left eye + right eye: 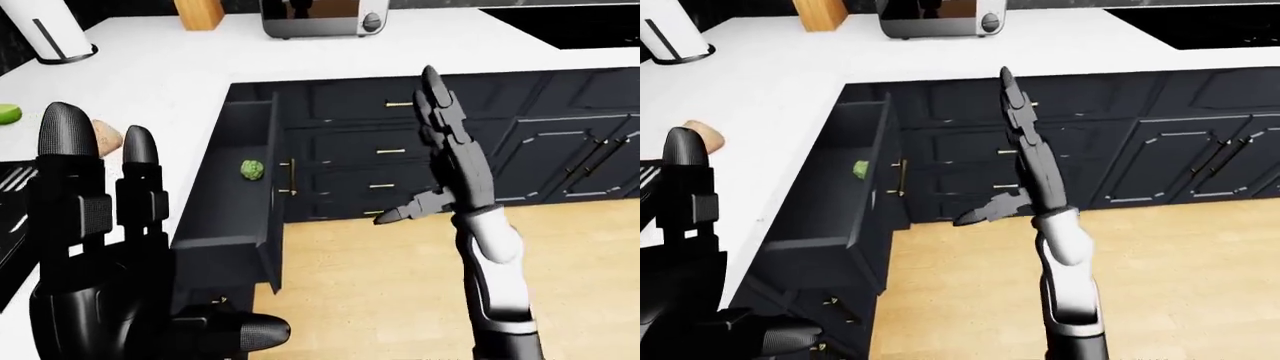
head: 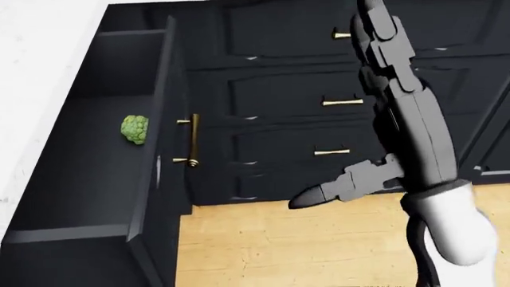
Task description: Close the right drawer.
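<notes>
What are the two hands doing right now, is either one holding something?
Left hand: open, fingers raised, holding nothing.
Right hand: open, fingers straight, thumb out, holding nothing, not touching the open drawer.

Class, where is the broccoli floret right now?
The broccoli floret lies inside the open drawer at the head view's left, just left of its brass handle.

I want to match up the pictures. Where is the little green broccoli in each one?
Left-eye view: the broccoli sits left of centre, inside the open drawer.
Head view: it shows larger, at the left, midway down, close to the drawer's front panel.
Right-eye view: small, left of centre, partly hidden behind the drawer's front panel.
Shared landmark: the drawer's gold handle, just right of the broccoli in every view.
</notes>
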